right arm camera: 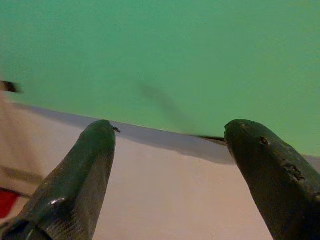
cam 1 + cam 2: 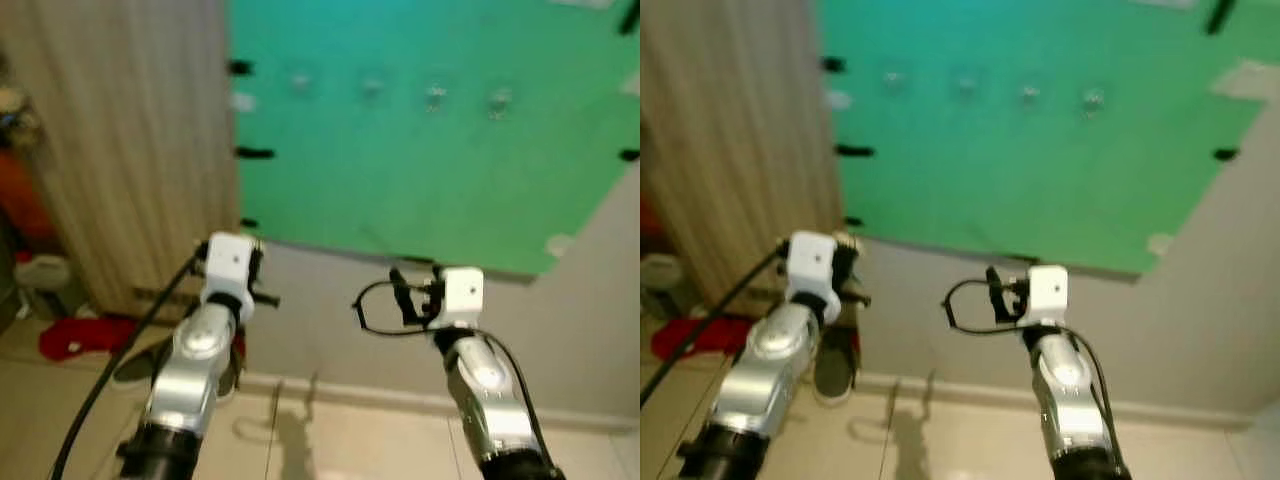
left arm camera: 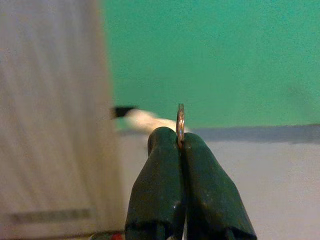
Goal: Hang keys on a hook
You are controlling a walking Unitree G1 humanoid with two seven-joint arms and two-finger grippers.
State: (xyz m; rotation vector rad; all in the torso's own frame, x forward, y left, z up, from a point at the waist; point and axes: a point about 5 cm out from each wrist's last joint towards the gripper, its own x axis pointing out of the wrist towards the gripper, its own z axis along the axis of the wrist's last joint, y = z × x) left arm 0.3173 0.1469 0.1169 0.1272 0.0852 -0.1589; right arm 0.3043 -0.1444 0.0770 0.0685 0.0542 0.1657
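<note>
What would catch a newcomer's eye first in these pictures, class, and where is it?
A big green sheet covers the wall ahead, with a row of small hooks near its top. In front of it, the left gripper is shut on a thin metal key ring, while the right gripper is open and holds nothing.

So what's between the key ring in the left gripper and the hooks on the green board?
Nothing: in the left eye view, bare green board separates the key ring from the hooks.
</note>
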